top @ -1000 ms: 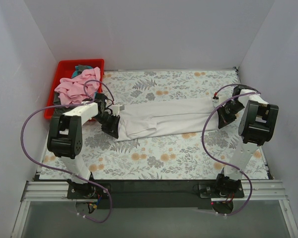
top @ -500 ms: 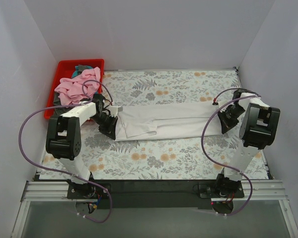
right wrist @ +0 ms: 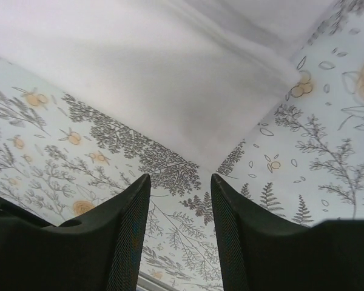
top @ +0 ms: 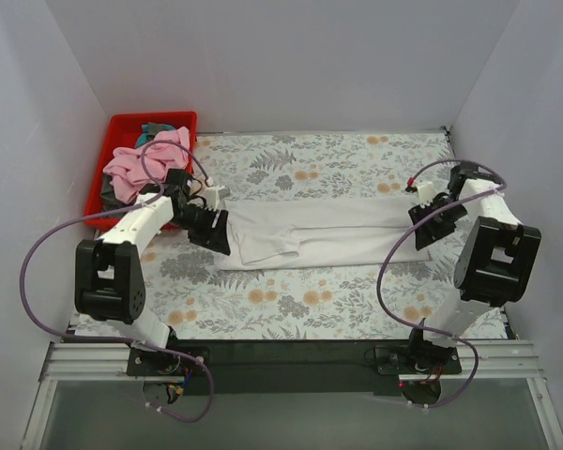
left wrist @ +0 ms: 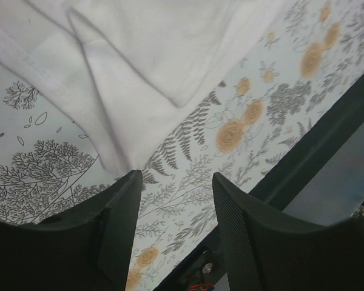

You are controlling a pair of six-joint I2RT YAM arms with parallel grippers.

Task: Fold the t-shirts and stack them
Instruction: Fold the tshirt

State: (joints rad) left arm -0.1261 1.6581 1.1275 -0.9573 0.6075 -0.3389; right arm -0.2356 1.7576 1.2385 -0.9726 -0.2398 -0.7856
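Note:
A large white t-shirt (top: 324, 230) lies folded lengthwise into a long band across the floral table. My left gripper (top: 216, 223) hovers at its left end, jaws open and empty; in the left wrist view the shirt's corner (left wrist: 118, 91) lies just beyond the left gripper (left wrist: 177, 182). At the band's right end my right gripper (top: 422, 223) also stands open and empty, with the white cloth (right wrist: 170, 79) just past the right gripper (right wrist: 181, 182). Pink (top: 136, 167), teal and grey t-shirts sit heaped in the bin.
A red plastic bin (top: 122, 127) stands at the back left corner. White walls close in the table on three sides. The dark front edge (top: 291, 352) of the table runs by the arm bases. Purple cables loop off both arms.
Both grippers have opened and let go of the white t-shirt's ends. The band now lies flat, a little farther forward. The left arm has risen a little.

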